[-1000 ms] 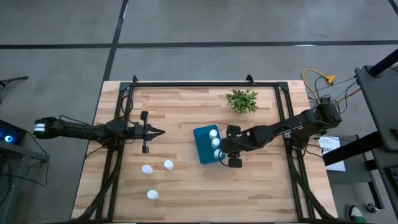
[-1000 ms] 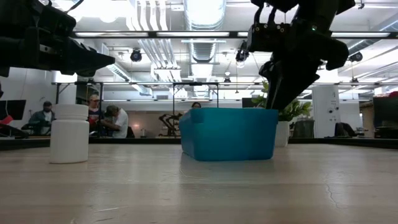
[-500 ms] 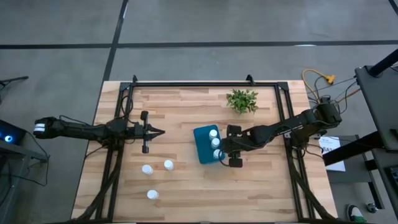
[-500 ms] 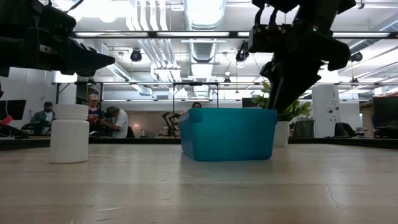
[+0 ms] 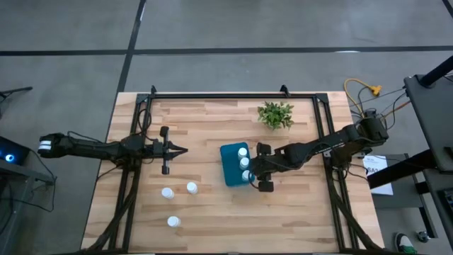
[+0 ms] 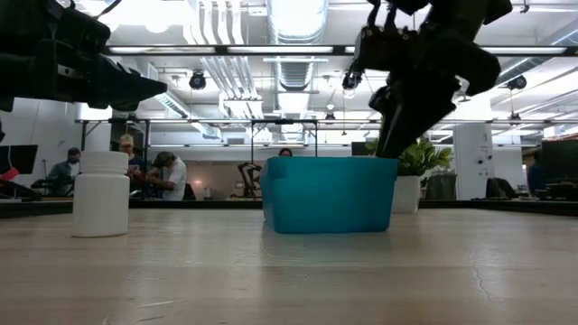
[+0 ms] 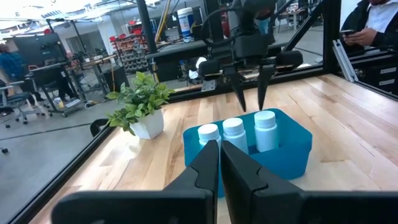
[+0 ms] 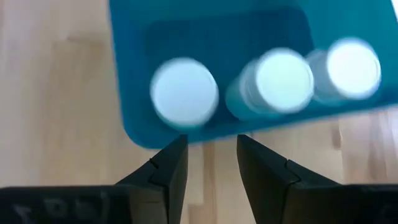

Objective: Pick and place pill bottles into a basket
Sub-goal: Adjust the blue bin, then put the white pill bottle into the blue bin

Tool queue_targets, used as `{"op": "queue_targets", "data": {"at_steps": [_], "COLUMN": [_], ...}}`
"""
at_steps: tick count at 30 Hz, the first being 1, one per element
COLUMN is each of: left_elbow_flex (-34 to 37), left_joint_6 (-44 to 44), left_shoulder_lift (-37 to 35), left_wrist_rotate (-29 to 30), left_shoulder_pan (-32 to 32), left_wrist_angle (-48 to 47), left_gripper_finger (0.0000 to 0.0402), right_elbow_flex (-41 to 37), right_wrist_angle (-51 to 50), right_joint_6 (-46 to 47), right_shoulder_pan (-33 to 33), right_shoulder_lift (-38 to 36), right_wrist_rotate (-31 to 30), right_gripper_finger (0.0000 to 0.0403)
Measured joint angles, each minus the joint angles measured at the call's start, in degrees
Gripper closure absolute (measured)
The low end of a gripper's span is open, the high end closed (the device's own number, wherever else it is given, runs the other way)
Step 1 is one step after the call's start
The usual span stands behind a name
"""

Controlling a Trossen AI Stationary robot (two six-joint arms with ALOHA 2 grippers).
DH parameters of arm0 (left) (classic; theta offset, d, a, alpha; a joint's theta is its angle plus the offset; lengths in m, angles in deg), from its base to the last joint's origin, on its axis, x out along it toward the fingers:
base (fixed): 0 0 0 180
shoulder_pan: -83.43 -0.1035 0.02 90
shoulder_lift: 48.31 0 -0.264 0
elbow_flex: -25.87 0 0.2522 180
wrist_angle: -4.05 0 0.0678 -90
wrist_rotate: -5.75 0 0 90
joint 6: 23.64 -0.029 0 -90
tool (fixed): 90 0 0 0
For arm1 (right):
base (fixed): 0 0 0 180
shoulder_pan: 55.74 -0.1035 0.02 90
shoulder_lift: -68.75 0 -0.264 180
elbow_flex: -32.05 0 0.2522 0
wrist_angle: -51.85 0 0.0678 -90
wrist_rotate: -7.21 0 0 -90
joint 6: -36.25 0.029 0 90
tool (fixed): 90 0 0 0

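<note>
The teal-blue basket (image 5: 231, 165) stands on the table right of centre and also shows in the low view (image 6: 330, 194). Three white pill bottles (image 5: 245, 162) stand upright in it along its right wall, as the left wrist view (image 7: 235, 132) and the right wrist view (image 8: 283, 81) show. Three more bottles stand on the table at the near left (image 5: 192, 188), (image 5: 168, 193), (image 5: 173, 222); one shows in the low view (image 6: 101, 194). My right gripper (image 5: 253, 170) hangs open and empty just above the basket's right edge (image 8: 211, 155), fingers pointing down (image 7: 249, 102). My left gripper (image 5: 180, 149) is shut and empty, left of the basket (image 7: 219, 155).
A small green plant in a white pot (image 5: 275, 114) stands at the far side, right of centre (image 7: 140, 106). Black frame rails (image 5: 233, 95) run along the table's far, left and right sides. Bare wood lies near the front right (image 5: 297, 219). People sit in the room beyond.
My right gripper has shifted a little toward the table's left, over the basket's right edge, still open and empty. The bottles have kept their places.
</note>
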Motion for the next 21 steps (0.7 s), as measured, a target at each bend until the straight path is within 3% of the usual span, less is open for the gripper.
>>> {"op": "queue_targets", "data": {"at_steps": [12, 21], "left_elbow_flex": [0.0, 0.0], "left_joint_6": [0.0, 0.5], "left_shoulder_lift": [0.0, -0.1], "left_wrist_rotate": [0.0, 0.1], "left_shoulder_pan": [0.0, 0.0], "left_wrist_angle": [0.0, 1.8], "left_gripper_finger": [0.0402, 0.0402], "right_elbow_flex": [0.0, 0.1], "right_wrist_angle": [0.7, -0.5], "right_joint_6": [-0.7, -0.8], "right_shoulder_pan": [0.0, 0.0], "right_shoulder_lift": [-0.5, -4.9], "right_wrist_rotate": [-0.2, -11.8], "right_gripper_finger": [0.0279, 0.029]}}
